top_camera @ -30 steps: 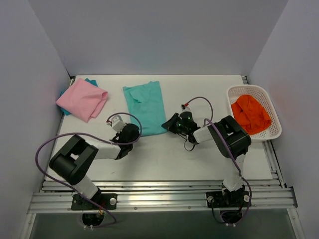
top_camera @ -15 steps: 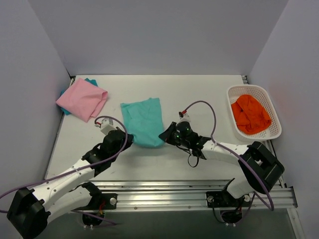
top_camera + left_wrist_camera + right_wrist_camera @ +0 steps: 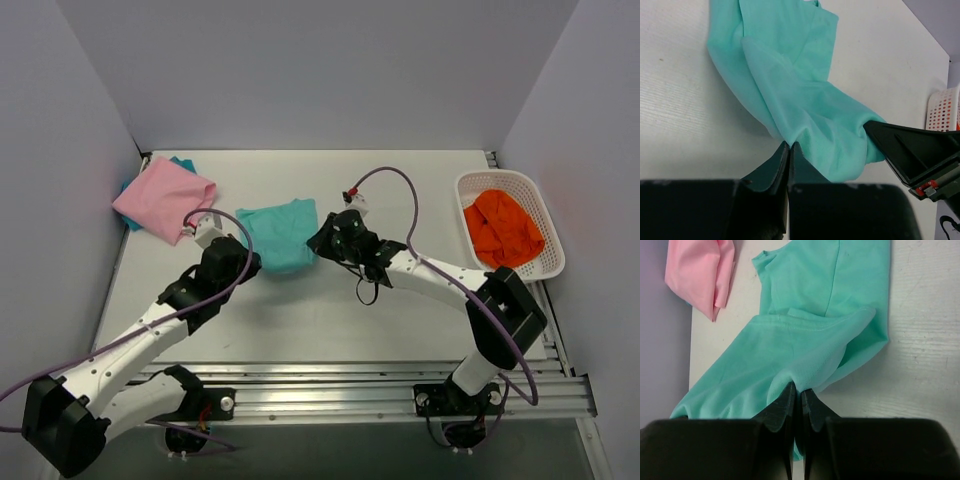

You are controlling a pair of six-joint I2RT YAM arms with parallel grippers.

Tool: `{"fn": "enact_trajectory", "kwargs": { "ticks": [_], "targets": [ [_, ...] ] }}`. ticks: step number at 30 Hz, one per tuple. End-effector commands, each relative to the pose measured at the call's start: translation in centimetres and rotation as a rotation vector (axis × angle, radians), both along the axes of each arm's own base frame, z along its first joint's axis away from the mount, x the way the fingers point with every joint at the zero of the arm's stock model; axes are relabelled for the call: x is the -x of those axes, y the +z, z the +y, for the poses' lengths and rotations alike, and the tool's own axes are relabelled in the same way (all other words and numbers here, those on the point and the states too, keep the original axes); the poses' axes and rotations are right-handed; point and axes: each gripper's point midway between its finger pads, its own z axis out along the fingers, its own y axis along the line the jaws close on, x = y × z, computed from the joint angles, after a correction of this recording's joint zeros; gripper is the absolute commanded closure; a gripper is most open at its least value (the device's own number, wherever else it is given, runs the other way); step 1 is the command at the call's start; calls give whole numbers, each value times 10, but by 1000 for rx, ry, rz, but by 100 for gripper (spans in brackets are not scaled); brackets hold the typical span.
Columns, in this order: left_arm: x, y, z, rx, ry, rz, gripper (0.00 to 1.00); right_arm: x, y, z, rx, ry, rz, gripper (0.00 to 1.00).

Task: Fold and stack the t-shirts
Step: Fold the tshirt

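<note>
At the near edge of the white table (image 3: 330, 320), two black-and-white arms reach forward from a metal rail (image 3: 320, 392). The left pincer (image 3: 243, 263) is closed tight, its two fingers pressed together on a pinch of the left edge of the mint-teal t-shirt (image 3: 282, 235). The right pincer (image 3: 319, 241) is likewise clamped on the shirt's right edge, with cloth nipped between its tips. The shirt sits in the middle of the table between the two pincers, its lower part doubled over the upper part in a short, rumpled band. The wrist views show the lifted layer sagging in soft folds above the flat part, with the neckline at the far end. Farther back on the left, a folded pink t-shirt (image 3: 163, 198) rests near the table's far left corner, on top of a darker teal cloth (image 3: 182, 162) that peeks out beneath it. At the far right stands a white lattice basket (image 3: 470, 183) holding a crumpled orange cloth (image 3: 503, 228), well apart from the shirts.
</note>
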Motion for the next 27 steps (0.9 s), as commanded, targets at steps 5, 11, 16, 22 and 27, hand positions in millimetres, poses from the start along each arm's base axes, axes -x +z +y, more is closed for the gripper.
{"fn": "enact_trajectory", "kwargs": {
  "ticks": [5,11,16,22,27],
  "targets": [
    [-47,20,20,1,42,-38,95,-47,-2,10,19,11,11,100],
    [-166,21,72,-25,127,-88,77,-185,-2,22,-61,-21,-18,66],
    [-306,-28,116,-13,118,69,21,-303,27,11,-235,31,-68,0],
    [-299,64,120,3,92,-152,18,-260,96,-29,-227,-52,-296,0],
    [-257,89,107,-35,98,-168,18,-207,81,-29,-143,-20,-263,0]
  ]
}}
